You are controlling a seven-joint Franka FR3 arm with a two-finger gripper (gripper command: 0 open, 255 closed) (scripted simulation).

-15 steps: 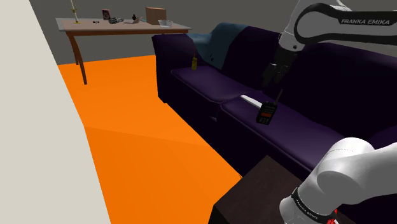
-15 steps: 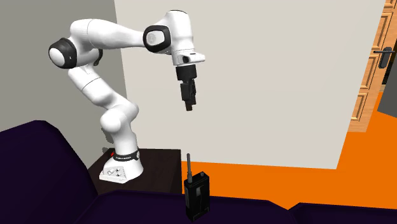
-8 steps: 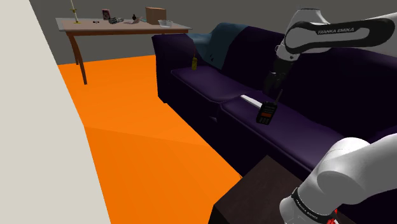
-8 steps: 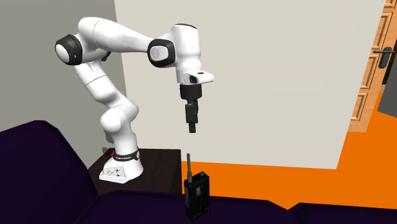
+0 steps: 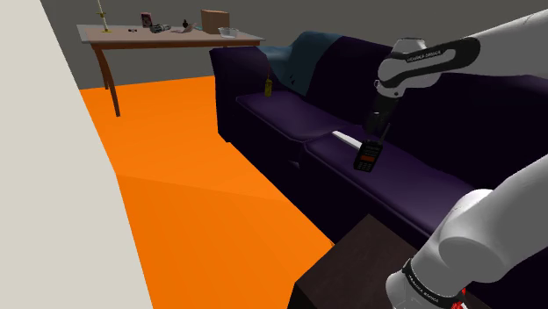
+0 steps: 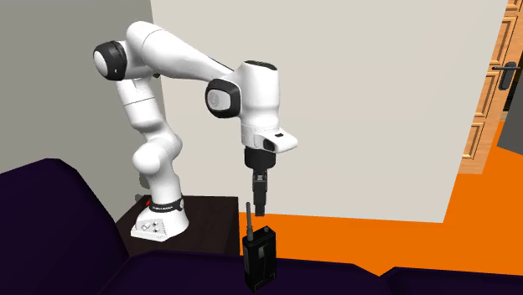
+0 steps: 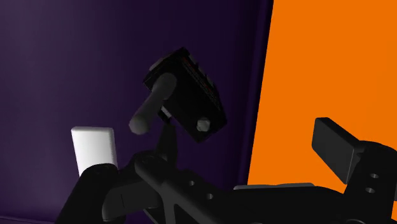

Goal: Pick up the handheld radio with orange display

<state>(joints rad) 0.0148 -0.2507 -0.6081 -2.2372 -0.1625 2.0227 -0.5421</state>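
Note:
The handheld radio [image 5: 367, 157] is black with an orange display and lies on the dark purple sofa seat [image 5: 404, 180]. In the second exterior view the radio [image 6: 258, 261] stands upright, its antenna pointing up. My gripper [image 6: 261, 206] hangs just above and behind that antenna, pointing down. From the shoulder view the gripper [image 5: 372, 134] is right over the radio's top end. In the wrist view the radio [image 7: 189, 95] lies ahead of the gripper [image 7: 216, 168]. The fingers [image 7: 335, 147] stand apart, open, touching nothing.
A flat white object [image 5: 346, 139] lies on the seat just beside the radio. A small yellow item [image 5: 267, 87] sits on the far cushion. A wooden side table [image 5: 167, 37] with several small things stands beyond the orange floor [image 5: 202, 193]. My stand [image 5: 351, 272] is next to the sofa.
The arm has stretched out and lowered the gripper from well above the sofa to just over the radio's antenna. The radio has not moved.

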